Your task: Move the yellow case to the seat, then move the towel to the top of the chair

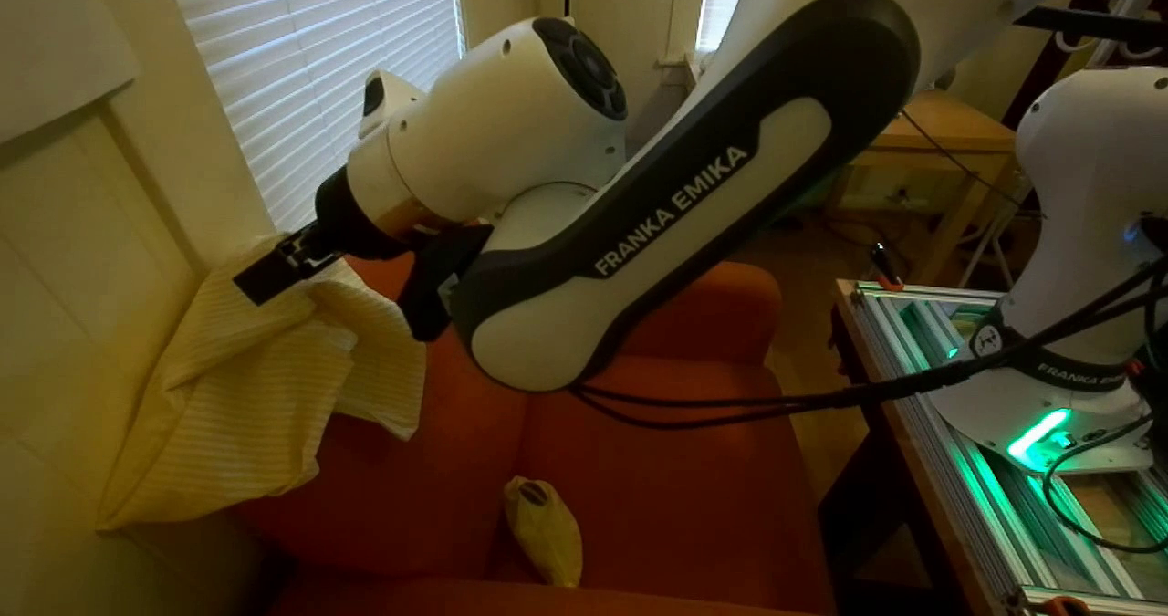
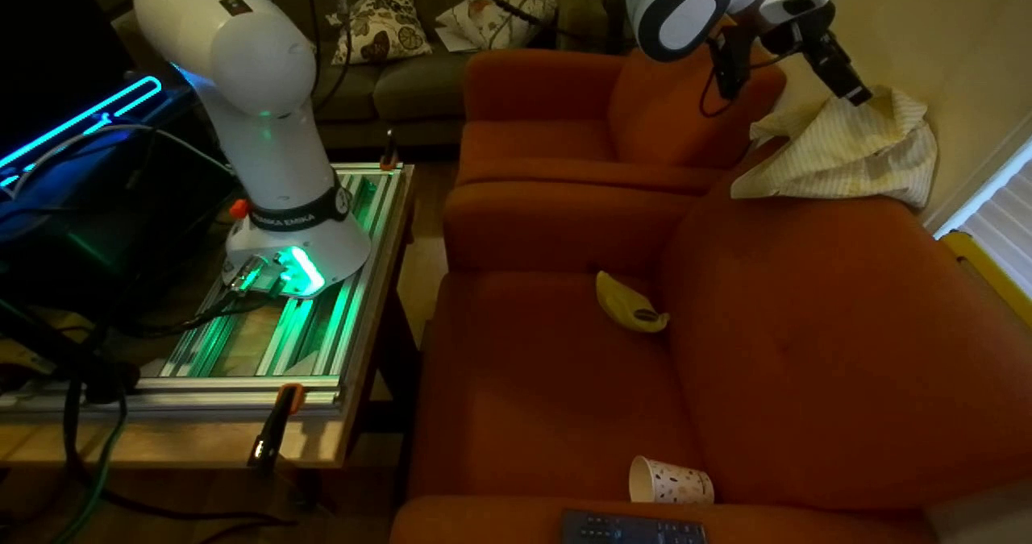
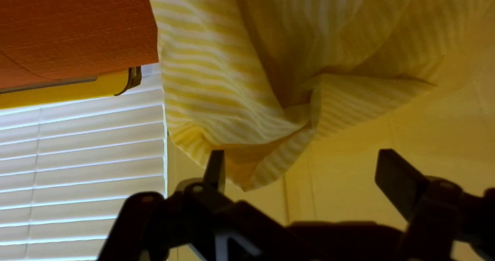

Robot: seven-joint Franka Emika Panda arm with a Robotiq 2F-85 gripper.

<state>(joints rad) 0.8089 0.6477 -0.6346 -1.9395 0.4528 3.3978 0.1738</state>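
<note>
Living room: armchair (image 2: 814, 342), sofa (image 2: 423, 93), patterned pillows (image 2: 387, 28).

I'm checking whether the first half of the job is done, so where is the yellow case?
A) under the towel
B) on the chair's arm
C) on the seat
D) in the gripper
C: both exterior views show the yellow case lying uncovered on the seat, apart from the towel.

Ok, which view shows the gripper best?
The wrist view: the gripper stands open, with both fingers and the wide gap in plain sight. Both exterior views show it side-on by the towel, fingers blending together, so the gap hardly shows.
</note>
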